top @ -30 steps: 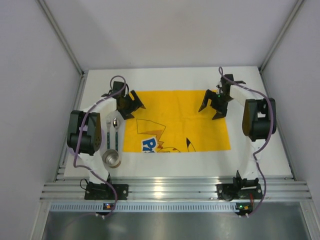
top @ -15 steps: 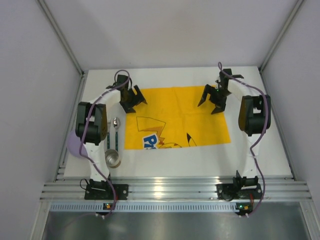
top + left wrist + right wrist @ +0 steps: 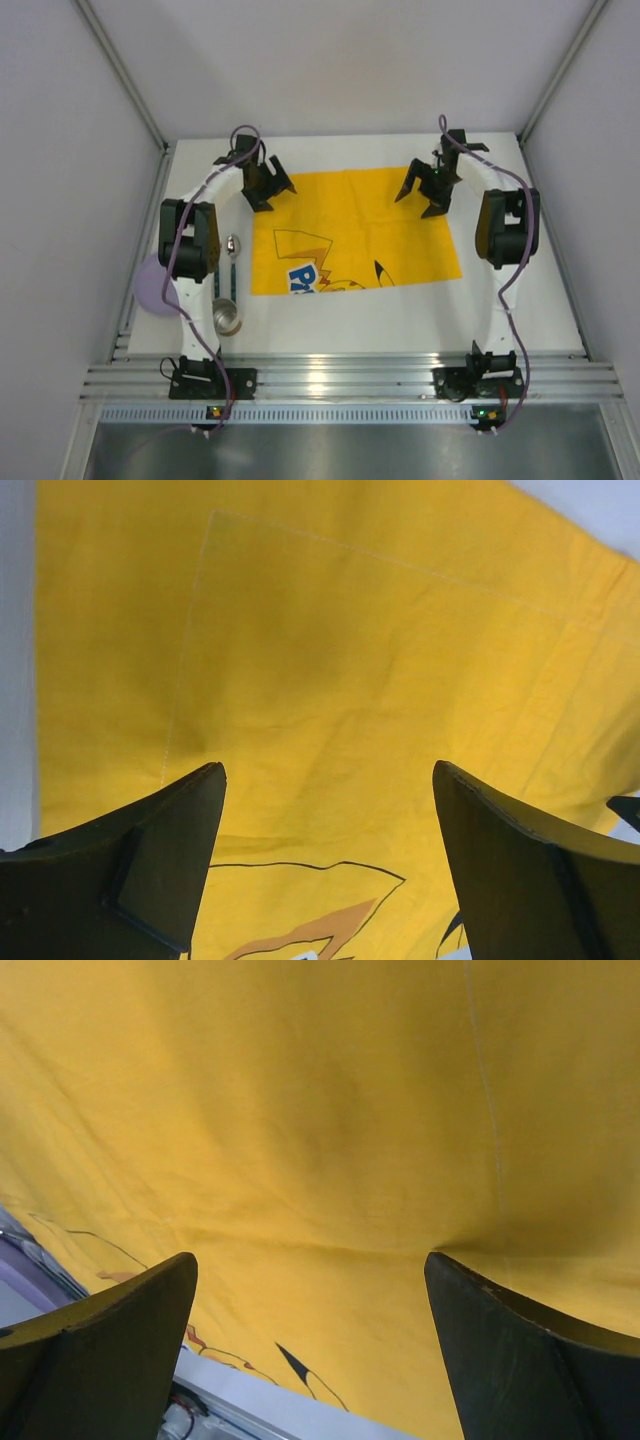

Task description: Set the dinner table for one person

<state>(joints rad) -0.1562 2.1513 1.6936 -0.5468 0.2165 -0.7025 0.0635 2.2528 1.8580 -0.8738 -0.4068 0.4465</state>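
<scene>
Wide-spread jaws of the left gripper [image 3: 326,772] hang over the yellow cloth mat [image 3: 330,650].

Lilac plate [image 3: 148,291], seemingly, behind left arm [image 3: 188,252]

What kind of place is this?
Probably a robot test booth, not a home. Plain grey walls box in the white table, the left arm and right arm are bolted to a metal rail at its near edge, and a yellow cartoon mat lies on it.

A spoon [image 3: 232,245], steel cup [image 3: 226,317] and lilac plate [image 3: 148,290] sit left of the yellow cartoon mat [image 3: 355,230].
</scene>
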